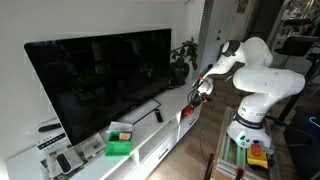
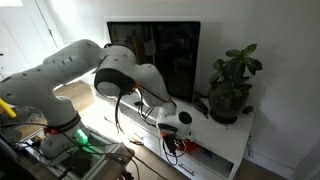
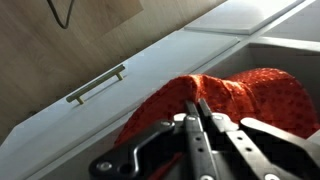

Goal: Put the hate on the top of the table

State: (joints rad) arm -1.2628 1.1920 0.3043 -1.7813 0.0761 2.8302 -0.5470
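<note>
Red knitted fabric is filling the lower right of the wrist view: that is the hat [image 3: 245,95], and I am seeing the jaws closed together on its near edge, pinching a fold of it. A long drawer handle [image 3: 95,85] is showing at middle left of that frame on a white panel, so I am judging that I am working at the front face of the cabinet, not above it. In both exterior views the hat [image 1: 189,109] [image 2: 172,145] is showing as a small red patch under the wrist, low against the cabinet front, at the end where the plant [image 2: 232,80] is standing. Whether it is hanging free or resting on something, I cannot tell. I am reading this as the grasp made and the lift about to start. The next move is calling for a straight rise clear of the front edge, then a short reach inward over the white surface [image 2: 245,127], keeping away from the plant and the TV [image 1: 100,80], before letting go.
</note>
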